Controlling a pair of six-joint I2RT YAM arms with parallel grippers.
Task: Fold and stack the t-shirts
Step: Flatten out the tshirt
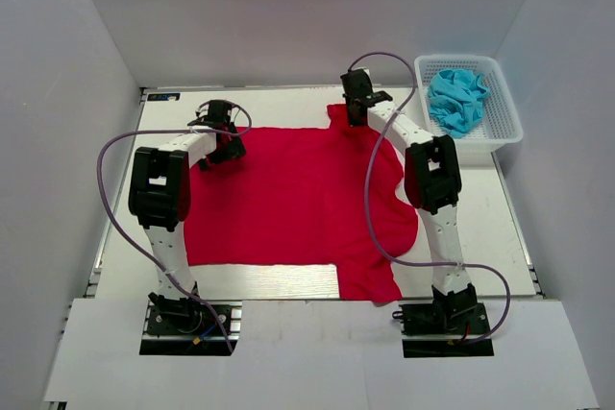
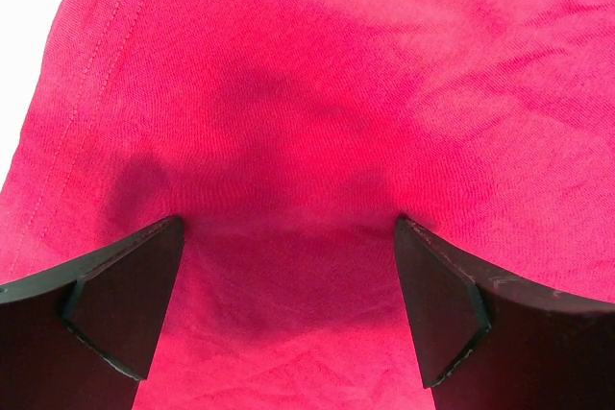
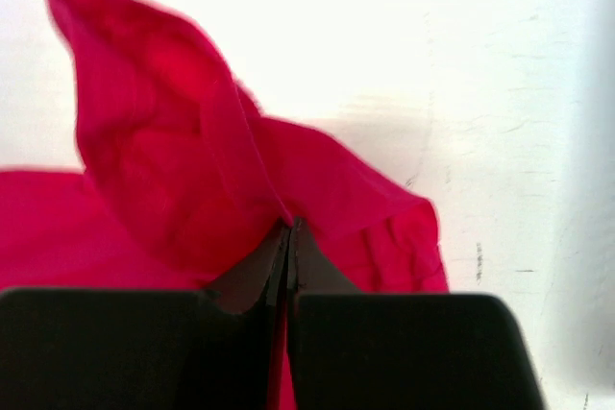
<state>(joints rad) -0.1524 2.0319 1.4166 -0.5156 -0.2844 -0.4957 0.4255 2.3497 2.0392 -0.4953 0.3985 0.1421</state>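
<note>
Top external view: the table (image 1: 279,280) is mostly covered by the red t-shirt (image 1: 288,199), spread flat, I'd guess so it gets folded first. The turquoise t-shirt (image 1: 456,101) sits bunched in the white basket (image 1: 514,127) at the far right, kept out of the way. The right gripper (image 3: 290,228) is pinched tight on a raised flap at the shirt's far edge, looks like a sleeve, probably to tuck it inward. The left gripper (image 2: 288,237) hangs wide apart just over the cloth near the far-left corner, holding nothing.

Enclosure: plain white back wall (image 1: 307,7), white left side wall (image 1: 58,141), white right side wall (image 1: 572,141), pale wood-grain surface (image 1: 279,108), white panel (image 1: 317,352) along near edge, even bright light.
</note>
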